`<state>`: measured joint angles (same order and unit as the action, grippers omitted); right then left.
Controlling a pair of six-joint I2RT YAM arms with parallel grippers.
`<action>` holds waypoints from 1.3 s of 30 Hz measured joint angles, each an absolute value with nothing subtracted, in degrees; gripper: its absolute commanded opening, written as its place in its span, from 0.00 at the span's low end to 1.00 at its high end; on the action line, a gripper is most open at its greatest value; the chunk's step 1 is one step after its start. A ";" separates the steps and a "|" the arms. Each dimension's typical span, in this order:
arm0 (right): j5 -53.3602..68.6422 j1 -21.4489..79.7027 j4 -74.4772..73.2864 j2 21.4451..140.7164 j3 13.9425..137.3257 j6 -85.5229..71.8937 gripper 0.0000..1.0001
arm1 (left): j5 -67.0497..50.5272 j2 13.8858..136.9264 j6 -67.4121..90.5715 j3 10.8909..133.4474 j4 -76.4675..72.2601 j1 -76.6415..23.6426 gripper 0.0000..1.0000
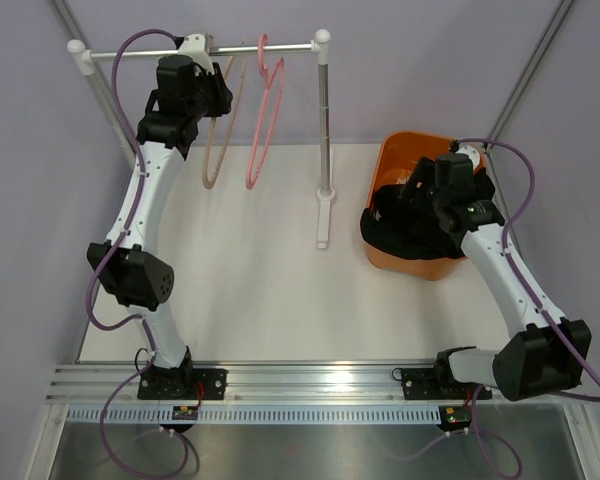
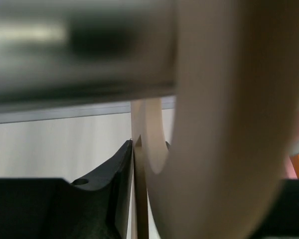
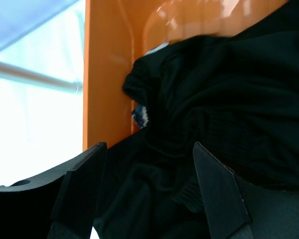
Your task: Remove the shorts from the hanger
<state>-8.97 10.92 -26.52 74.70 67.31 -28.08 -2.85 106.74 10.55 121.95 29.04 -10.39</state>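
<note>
Hovering over black shorts (image 3: 229, 109) in bin (image 3: 107, 74) — right tool (image 3: 148, 149) agape, empty; left tool (image 2: 147, 147) — grip unclear.

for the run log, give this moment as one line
left gripper open at beige hanger | right gripper open over black shorts in orange bin | beige hanger, pink hanger bare

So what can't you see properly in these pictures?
1. The patterned shorts: right wrist view shows only a scrap; the black shorts cover the rest.
2. The left end effector: left wrist view is too close and blurred to tell if it grips the beige hanger.
3. The orange bin floor: top view, hidden by shorts and the right arm.
</note>
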 measured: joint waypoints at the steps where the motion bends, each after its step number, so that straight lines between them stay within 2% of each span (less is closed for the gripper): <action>1: -10.74 10.92 -27.03 73.41 67.29 -27.99 0.83 | -2.83 106.56 10.66 121.27 28.73 -10.39 0.33; 4: -16.38 10.94 -29.06 69.89 67.29 -27.59 0.88 | -2.79 105.67 10.79 119.79 28.34 -10.39 0.37; 12: -21.50 7.70 -34.15 65.63 65.80 -27.77 0.89 | -2.81 101.89 11.03 117.47 27.18 -10.39 0.51; 24: -24.95 7.22 -41.06 57.54 62.98 -27.88 0.92 | -2.87 98.78 12.03 117.32 25.98 -10.39 0.57; 33: -24.53 7.18 -41.78 57.76 57.19 -28.29 0.92 | -2.57 97.93 12.05 114.89 26.44 -10.39 0.59; 35: -24.45 7.16 -41.25 58.70 56.58 -28.32 0.89 | -2.46 97.38 12.08 113.91 26.52 -10.39 0.59; 38: -23.99 7.01 -39.83 62.04 56.53 -28.47 0.77 | -2.13 95.92 12.12 111.48 26.50 -10.39 0.59; 39: -23.62 6.96 -39.27 63.61 56.66 -28.56 0.66 | -2.02 95.57 12.14 110.85 26.44 -10.39 0.59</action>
